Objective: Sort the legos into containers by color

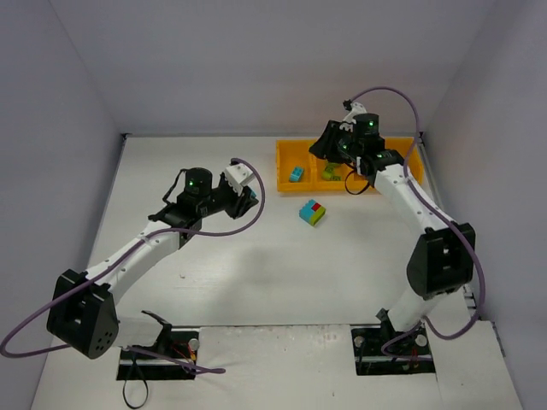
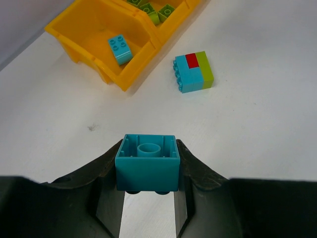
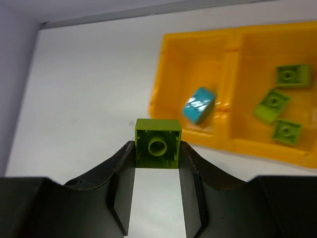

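Observation:
My left gripper [image 2: 147, 163] is shut on a teal lego [image 2: 147, 162], held above the table left of the tray; it shows in the top view [image 1: 249, 196]. My right gripper [image 3: 157, 145] is shut on a lime green lego [image 3: 158, 144] and hangs over the orange-yellow tray [image 1: 286, 175], near its left compartments [image 1: 335, 154]. The tray's left compartment holds one teal lego [image 1: 296, 174] [image 3: 198, 105] [image 2: 120, 48]. The second compartment holds three lime green legos [image 3: 272, 105]. A cluster of teal, red and lime legos [image 1: 312, 212] [image 2: 193, 72] lies on the table in front of the tray.
Grey walls close the table on the left, back and right. The tray [image 3: 233, 129] stands against the back right. Purple cables loop from both arms. The arm bases sit at the near edge.

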You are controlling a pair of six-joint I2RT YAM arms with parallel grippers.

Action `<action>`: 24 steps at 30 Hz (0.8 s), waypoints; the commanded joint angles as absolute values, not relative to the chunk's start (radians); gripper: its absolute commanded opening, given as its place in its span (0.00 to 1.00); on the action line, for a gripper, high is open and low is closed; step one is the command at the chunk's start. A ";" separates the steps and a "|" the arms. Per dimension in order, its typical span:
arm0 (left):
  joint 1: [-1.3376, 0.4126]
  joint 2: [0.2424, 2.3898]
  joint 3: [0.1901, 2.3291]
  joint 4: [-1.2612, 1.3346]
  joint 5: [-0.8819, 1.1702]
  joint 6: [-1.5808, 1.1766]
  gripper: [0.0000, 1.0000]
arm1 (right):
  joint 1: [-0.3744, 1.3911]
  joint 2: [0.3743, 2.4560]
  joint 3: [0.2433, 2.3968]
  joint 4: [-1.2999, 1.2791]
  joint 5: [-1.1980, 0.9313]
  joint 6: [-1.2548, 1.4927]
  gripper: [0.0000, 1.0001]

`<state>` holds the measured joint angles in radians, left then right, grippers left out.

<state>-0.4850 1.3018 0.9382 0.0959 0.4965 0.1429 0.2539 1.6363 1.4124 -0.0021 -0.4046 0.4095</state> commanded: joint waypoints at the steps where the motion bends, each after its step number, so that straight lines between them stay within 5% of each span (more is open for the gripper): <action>1: -0.486 1.290 0.995 0.150 0.505 0.075 0.00 | 0.236 1.782 1.511 0.029 -0.059 0.380 0.01; 5: -0.488 1.301 1.026 0.124 0.491 0.031 0.00 | 0.224 1.916 1.615 0.028 0.023 0.385 0.11; 9: -0.489 1.327 1.074 0.103 0.462 -0.037 0.00 | 0.216 2.015 1.675 0.025 0.040 0.388 0.53; 12: -0.491 1.373 1.150 0.052 0.448 -0.077 0.00 | 0.212 2.037 1.700 0.021 0.019 0.387 0.69; 15: -0.494 1.434 1.239 0.008 0.446 -0.104 0.00 | 0.213 1.997 1.700 0.021 0.009 0.370 0.77; 24: -0.517 1.759 1.592 -0.066 0.376 -0.201 0.00 | 0.213 1.593 1.389 0.021 -0.066 0.388 0.77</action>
